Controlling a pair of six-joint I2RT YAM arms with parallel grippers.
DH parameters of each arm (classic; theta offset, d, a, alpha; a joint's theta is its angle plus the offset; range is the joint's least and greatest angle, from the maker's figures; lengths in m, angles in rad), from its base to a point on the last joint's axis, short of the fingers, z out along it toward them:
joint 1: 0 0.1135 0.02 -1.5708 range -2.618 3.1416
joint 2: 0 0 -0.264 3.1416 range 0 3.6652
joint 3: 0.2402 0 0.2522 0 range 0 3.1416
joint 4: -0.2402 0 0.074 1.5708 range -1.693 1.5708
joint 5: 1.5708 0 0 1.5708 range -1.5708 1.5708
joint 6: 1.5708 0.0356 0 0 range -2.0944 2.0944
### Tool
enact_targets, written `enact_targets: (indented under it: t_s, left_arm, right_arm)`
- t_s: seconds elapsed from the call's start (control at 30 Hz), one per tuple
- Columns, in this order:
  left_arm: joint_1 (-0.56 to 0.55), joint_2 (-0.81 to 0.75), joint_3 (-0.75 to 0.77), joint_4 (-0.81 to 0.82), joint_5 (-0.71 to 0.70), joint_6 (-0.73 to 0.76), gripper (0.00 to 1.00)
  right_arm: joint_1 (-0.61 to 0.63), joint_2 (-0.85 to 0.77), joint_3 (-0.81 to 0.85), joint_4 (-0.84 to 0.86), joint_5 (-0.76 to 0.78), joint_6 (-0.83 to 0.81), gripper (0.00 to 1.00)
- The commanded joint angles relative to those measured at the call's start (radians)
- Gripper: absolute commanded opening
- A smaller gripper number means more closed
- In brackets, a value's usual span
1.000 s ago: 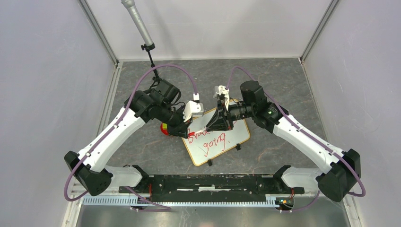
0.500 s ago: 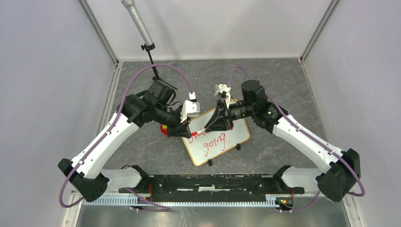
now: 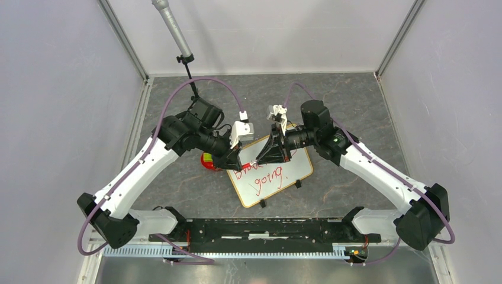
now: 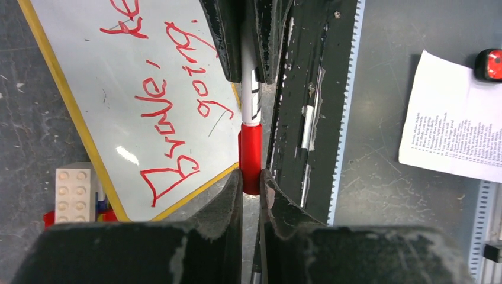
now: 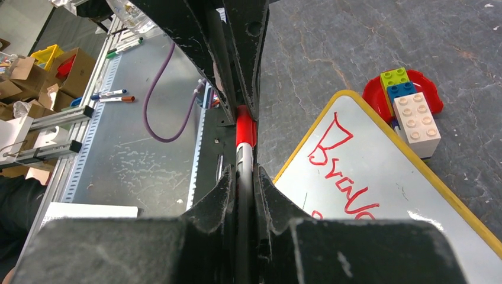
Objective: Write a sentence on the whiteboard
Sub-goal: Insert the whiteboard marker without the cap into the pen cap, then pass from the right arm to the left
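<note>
The whiteboard (image 3: 296, 168) lies tilted on the table with the sentence (image 3: 263, 177) in red, "Brave," above "going."; the arms hide some letters. Both grippers meet above its left corner. My left gripper (image 4: 251, 177) is shut on the red cap (image 4: 250, 148) at the end of a white marker (image 4: 250, 100). My right gripper (image 5: 244, 174) is shut on the marker's barrel (image 5: 243, 160), facing the left one. The cap (image 5: 245, 131) sits against the barrel's end. The board (image 4: 118, 89) and lettering (image 4: 171, 142) show below in the left wrist view.
A red dish (image 3: 205, 161) with toy bricks (image 5: 408, 112) sits just left of the board. A microphone stand (image 3: 177, 35) rises at the back left. A black rail (image 3: 260, 228) runs along the near edge. A printed sheet (image 4: 456, 130) lies beyond it.
My left gripper has come slightly right, up to the right gripper. The right arm has barely moved.
</note>
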Motion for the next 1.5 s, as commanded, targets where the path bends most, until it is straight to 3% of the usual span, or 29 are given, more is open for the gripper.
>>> enact_targets:
  t_s: [0.0, 0.33, 0.57, 0.73, 0.83, 0.97, 1.13, 1.47]
  left_arm:
    - [-0.014, 0.019, 0.051, 0.175, 0.119, -0.114, 0.03]
    - [0.006, 0.058, 0.063, 0.280, 0.202, -0.228, 0.02]
    - [0.195, 0.028, 0.026, 0.309, 0.281, -0.260, 0.07]
    - [0.269, 0.034, 0.045, 0.342, 0.343, -0.293, 0.42]
    - [0.291, 0.033, 0.086, 0.236, 0.309, -0.173, 0.56]
    - [0.281, 0.023, 0.062, 0.155, 0.279, -0.035, 0.67]
    - [0.209, 0.009, 0.037, 0.145, 0.140, 0.051, 0.77]
    - [0.038, 0.031, 0.025, 0.153, -0.076, 0.090, 0.76]
  right_arm:
    - [0.028, 0.020, -0.002, 0.047, 0.038, -0.007, 0.00]
    - [0.029, 0.024, -0.002, 0.056, 0.011, 0.001, 0.00]
    - [-0.097, -0.019, -0.064, 0.178, -0.013, 0.104, 0.00]
    - [-0.150, -0.019, -0.088, 0.262, -0.019, 0.173, 0.00]
    - [-0.191, -0.030, -0.112, 0.325, -0.030, 0.233, 0.00]
    - [-0.198, -0.034, -0.147, 0.398, -0.039, 0.297, 0.00]
    - [-0.195, -0.030, -0.172, 0.498, -0.072, 0.404, 0.00]
    - [-0.161, -0.032, -0.193, 0.571, -0.091, 0.477, 0.00]
